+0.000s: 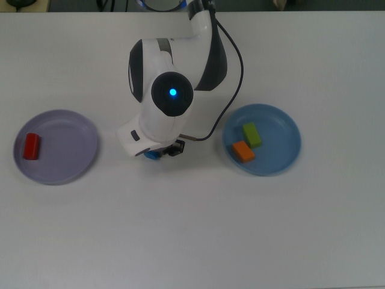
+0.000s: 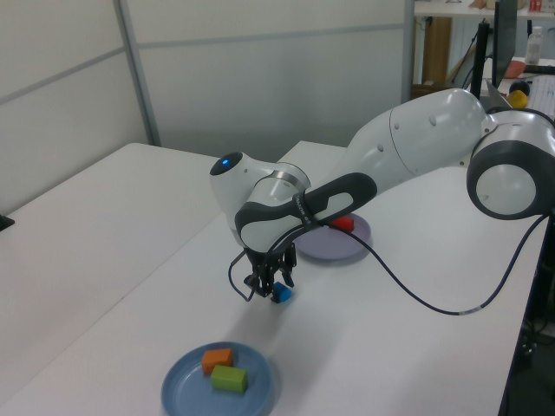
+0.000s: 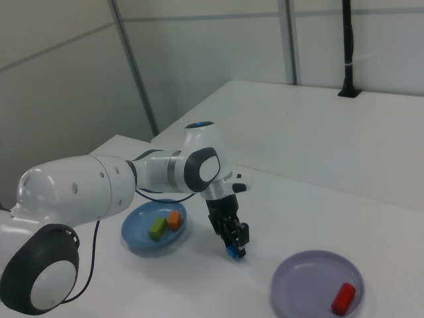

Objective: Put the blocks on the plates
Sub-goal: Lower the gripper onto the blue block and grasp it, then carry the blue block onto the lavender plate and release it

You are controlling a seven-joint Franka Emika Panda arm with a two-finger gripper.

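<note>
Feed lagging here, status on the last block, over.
Gripper down at the blue block on the table, between the plates. Red block on purple plate; green and orange on blue plate. Nothing in the way.
</note>
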